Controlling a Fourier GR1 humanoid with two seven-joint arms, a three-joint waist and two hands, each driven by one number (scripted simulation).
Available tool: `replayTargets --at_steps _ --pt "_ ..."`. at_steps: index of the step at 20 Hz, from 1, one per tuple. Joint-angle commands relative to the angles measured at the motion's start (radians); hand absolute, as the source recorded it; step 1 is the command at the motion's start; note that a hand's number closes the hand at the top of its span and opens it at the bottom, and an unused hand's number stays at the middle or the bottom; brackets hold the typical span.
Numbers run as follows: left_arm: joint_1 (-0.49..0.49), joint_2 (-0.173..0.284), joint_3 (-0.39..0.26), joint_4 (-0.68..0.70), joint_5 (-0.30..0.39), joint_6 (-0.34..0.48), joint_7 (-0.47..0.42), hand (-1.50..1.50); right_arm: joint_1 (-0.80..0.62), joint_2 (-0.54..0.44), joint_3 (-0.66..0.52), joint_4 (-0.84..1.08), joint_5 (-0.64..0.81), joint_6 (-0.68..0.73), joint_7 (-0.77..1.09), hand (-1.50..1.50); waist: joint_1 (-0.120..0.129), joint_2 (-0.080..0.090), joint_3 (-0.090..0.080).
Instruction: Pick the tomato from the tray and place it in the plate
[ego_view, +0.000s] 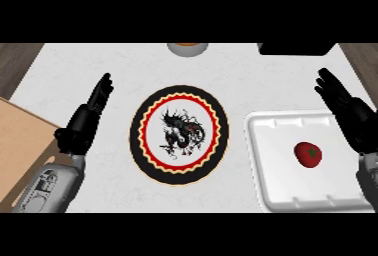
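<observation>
A red tomato (308, 154) with a green stem lies in the white tray (269, 150) at the lower right. To the tray's left sits the round plate (179, 134), black-rimmed with a red and cream ring and a black dragon design on white. My right hand (347, 111) is open, fingers straight and pointing away, over the tray's right edge and just right of and above the tomato, not touching it. My left hand (85, 116) rests open to the left of the plate, fingers straight.
A tan wooden board (22, 135) lies at the left edge. A small bowl (186, 48) with something orange stands at the counter's far edge, and a black object (295, 48) sits at the far right.
</observation>
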Motion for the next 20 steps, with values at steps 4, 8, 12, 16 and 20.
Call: replayTargets --at_steps 4,8,12,16,20 --pt "-0.060 0.029 0.037 -0.055 0.022 -0.011 0.048 0.00 -0.039 0.101 0.235 -0.144 -0.078 0.305 -0.173 1.50 0.049 0.003 0.027" --pt "-0.036 0.034 0.041 -0.051 0.037 -0.021 0.069 0.00 -0.136 -0.167 0.295 -0.220 0.360 0.269 -0.200 1.50 0.035 -0.033 0.013" --pt "-0.031 0.078 0.083 -0.141 0.084 -0.046 0.153 0.00 0.198 0.028 0.415 -0.091 0.414 0.104 -0.530 -1.50 0.010 0.007 0.028" --pt "-0.008 0.082 0.086 -0.190 0.083 -0.038 0.181 0.00 0.288 0.076 0.336 0.016 0.264 0.118 -0.784 -1.50 0.006 0.008 0.026" --pt "0.017 0.148 0.159 -0.227 0.132 -0.105 0.204 0.00 0.247 0.011 0.204 0.076 0.178 0.221 -0.944 -1.50 0.005 0.008 0.023"
